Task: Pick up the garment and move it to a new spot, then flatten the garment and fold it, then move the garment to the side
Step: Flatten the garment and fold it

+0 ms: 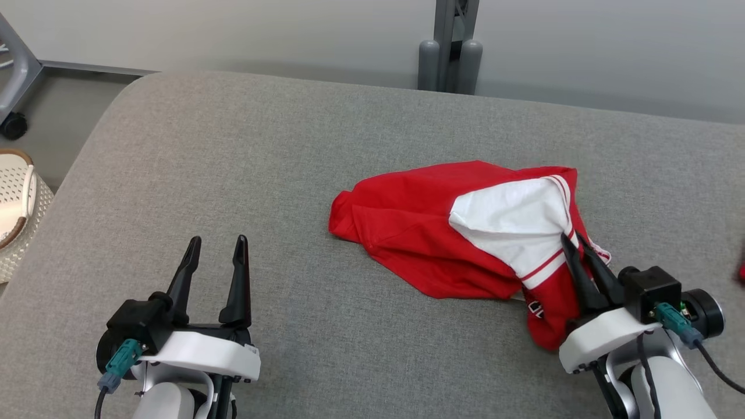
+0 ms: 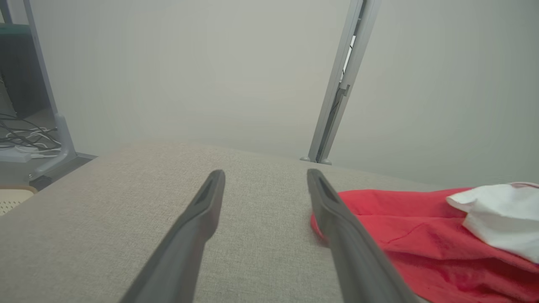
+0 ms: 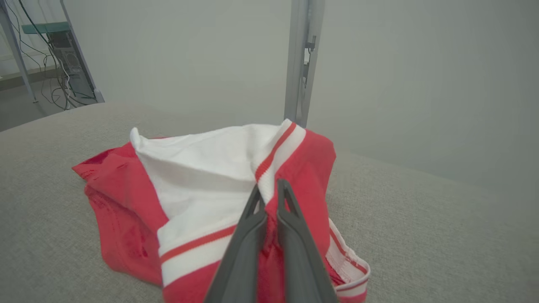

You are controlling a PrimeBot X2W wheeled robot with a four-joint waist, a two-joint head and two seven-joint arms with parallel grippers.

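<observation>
A crumpled red and white garment (image 1: 442,233) lies on the grey cushioned surface (image 1: 262,174), right of centre. My right gripper (image 1: 573,243) is shut on the garment's white, red-striped edge at its near right side. The right wrist view shows that gripper (image 3: 269,187) pinching a fold of the garment (image 3: 202,168) where white meets red. My left gripper (image 1: 216,245) stands open at the lower left, well clear of the cloth, nothing between its fingers. In the left wrist view the open gripper (image 2: 265,176) points over bare cushion, the garment (image 2: 404,231) to its right.
A grey metal post (image 1: 451,46) rises behind the cushion's far edge, against a pale wall. A cream perforated basket (image 1: 17,203) sits on the floor at the left. A wheeled frame leg (image 1: 14,75) stands at the far left. Bare cushion spreads left of the garment.
</observation>
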